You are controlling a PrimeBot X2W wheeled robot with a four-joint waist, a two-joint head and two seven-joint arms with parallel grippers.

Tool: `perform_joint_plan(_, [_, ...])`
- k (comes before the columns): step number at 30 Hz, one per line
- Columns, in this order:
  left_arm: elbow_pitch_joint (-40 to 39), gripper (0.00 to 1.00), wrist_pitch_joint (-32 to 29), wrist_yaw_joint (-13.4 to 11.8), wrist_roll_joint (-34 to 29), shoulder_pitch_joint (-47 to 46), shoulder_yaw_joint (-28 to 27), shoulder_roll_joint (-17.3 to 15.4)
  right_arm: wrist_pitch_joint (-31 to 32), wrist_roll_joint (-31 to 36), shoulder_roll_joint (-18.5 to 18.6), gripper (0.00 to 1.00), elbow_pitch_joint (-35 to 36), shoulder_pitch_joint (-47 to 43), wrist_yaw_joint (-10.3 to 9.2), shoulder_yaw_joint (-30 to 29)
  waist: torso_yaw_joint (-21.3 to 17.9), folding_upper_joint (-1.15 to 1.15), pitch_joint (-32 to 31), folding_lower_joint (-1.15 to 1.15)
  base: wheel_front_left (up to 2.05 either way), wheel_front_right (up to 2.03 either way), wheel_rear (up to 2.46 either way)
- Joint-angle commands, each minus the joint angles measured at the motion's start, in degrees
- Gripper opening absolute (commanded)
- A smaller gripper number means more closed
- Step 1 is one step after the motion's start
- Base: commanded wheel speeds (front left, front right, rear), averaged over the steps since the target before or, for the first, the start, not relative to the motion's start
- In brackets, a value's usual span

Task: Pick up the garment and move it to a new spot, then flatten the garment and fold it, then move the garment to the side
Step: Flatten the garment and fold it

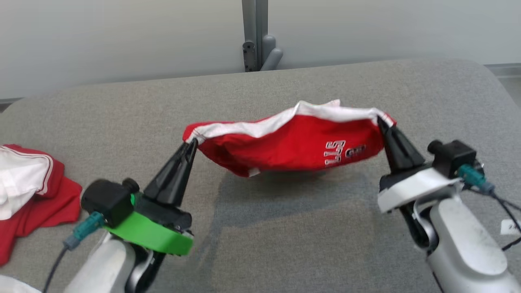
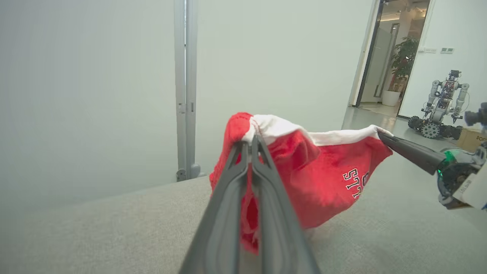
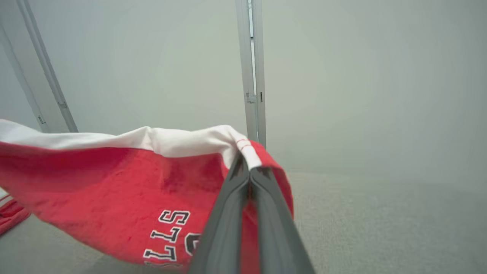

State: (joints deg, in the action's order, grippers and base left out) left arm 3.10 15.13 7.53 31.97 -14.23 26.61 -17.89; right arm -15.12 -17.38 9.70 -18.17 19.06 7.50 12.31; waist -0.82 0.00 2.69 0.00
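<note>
The garment (image 1: 285, 142), red with a white band along its top edge and white lettering, hangs stretched between both grippers just above the grey table (image 1: 260, 228). My left gripper (image 1: 191, 143) is shut on its left corner. At the other end my right gripper (image 1: 381, 121) is shut on the right corner. In the left wrist view the garment (image 2: 323, 179) sags from my left gripper (image 2: 252, 140) toward the right gripper's fingers (image 2: 411, 152). The right wrist view has the garment (image 3: 114, 182) pinched at my right gripper (image 3: 247, 161).
A second red and white garment (image 1: 28, 191) lies crumpled at the table's left edge. A grey post (image 1: 255, 34) stands against the wall behind the table. Beside a doorway in the left wrist view another robot (image 2: 441, 106) stands on the floor.
</note>
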Motion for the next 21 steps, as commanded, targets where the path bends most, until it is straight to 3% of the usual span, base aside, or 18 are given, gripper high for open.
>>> perform_joint_plan(1, [-0.6,0.0,0.0,-0.1,0.4,-2.5,0.6,-1.7,0.0,-0.7,1.0,0.0,0.7,1.9,-0.02,-0.3,0.0,0.0,-2.2,0.0,0.0,0.0,0.0])
perform_joint_plan(11, [1.5,0.0,0.0,-0.1,7.2,-20.5,3.7,-15.4,0.0,-5.8,8.4,0.0,0.5,17.9,-0.02,1.8,-0.9,0.0,-3.8,0.0,0.0,0.0,0.0])
perform_joint_plan(17, [4.9,0.0,0.0,-0.1,10.2,-27.3,8.4,-18.7,0.3,-8.1,10.4,0.0,-1.6,22.6,-0.02,4.8,-1.1,0.0,-1.3,0.0,0.0,0.0,0.0])
perform_joint_plan(21, [10.1,0.0,0.0,-0.1,12.7,-35.2,14.6,-19.0,1.7,-9.6,11.7,0.0,-4.2,29.0,-0.02,7.8,-1.0,0.0,6.5,0.0,0.0,0.0,0.0])
